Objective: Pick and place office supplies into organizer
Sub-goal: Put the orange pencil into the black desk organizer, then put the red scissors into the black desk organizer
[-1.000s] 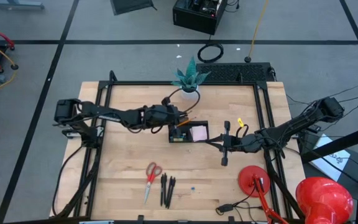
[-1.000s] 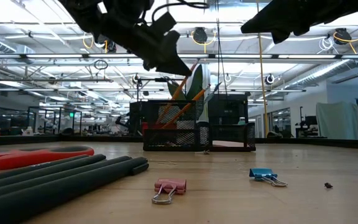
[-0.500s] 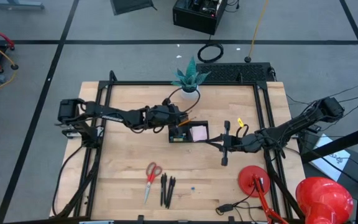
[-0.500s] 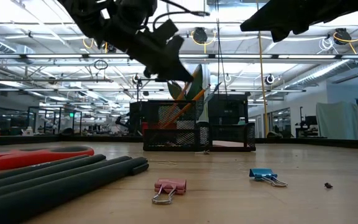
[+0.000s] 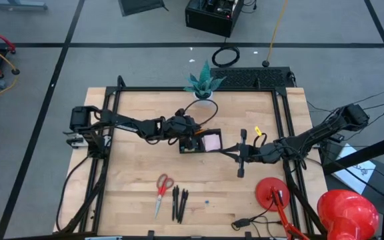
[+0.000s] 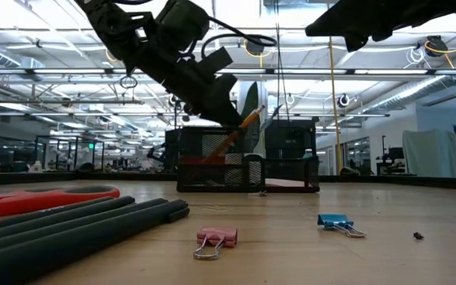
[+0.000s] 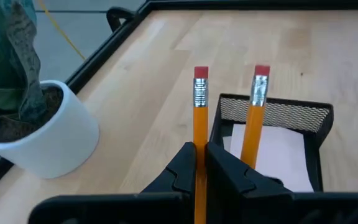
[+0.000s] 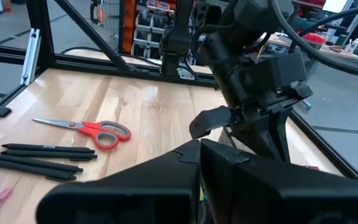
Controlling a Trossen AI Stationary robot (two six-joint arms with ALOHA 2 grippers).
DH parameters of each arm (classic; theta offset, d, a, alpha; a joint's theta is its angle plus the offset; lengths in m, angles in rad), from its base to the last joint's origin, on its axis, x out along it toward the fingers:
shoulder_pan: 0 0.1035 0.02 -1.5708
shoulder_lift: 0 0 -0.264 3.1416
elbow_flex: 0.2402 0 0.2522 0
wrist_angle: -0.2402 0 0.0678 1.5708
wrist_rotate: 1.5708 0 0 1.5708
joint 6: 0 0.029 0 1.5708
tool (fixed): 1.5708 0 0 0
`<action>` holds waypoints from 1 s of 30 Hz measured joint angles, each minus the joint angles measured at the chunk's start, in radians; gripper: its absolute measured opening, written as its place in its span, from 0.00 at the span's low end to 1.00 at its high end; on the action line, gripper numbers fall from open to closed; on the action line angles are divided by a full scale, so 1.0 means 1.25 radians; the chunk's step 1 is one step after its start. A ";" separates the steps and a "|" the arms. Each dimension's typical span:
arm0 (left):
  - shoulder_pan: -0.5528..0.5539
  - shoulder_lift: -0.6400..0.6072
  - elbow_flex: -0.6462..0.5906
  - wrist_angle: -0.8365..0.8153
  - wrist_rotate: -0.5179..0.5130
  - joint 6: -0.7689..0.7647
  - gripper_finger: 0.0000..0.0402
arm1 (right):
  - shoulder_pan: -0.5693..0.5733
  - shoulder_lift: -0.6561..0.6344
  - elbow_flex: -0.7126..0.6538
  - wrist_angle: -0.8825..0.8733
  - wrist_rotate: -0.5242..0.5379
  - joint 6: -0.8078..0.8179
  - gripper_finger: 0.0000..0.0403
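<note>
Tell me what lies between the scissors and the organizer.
In the high view, only bare wooden tabletop separates the red-handled scissors from the black organizer; the pens lie off to the scissors' side, not between.

Left arm reaches across the tabletop toward its middle, left gripper (image 7: 201, 163) jaws pinched tight. Right arm stretches in from the right, right gripper (image 5: 241, 162) jaws closed.

The gripped orange pencil (image 7: 200, 130) ran off the left wrist view's lower edge, its tip unseen; the organizer (image 8: 236, 140) was partly hidden behind the left gripper (image 8: 253, 115)
</note>
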 joint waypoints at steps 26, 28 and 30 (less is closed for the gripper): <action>-0.002 -0.003 0.000 -0.004 0.026 0.081 0.31 | 0.000 0.000 0.000 0.001 0.000 0.000 0.01; -0.002 -0.012 -0.001 -0.002 0.025 0.096 0.32 | 0.000 0.000 0.000 0.000 0.000 0.000 0.01; -0.002 -0.019 -0.001 0.015 0.024 0.105 0.32 | 0.000 0.000 0.000 0.000 0.000 0.000 0.01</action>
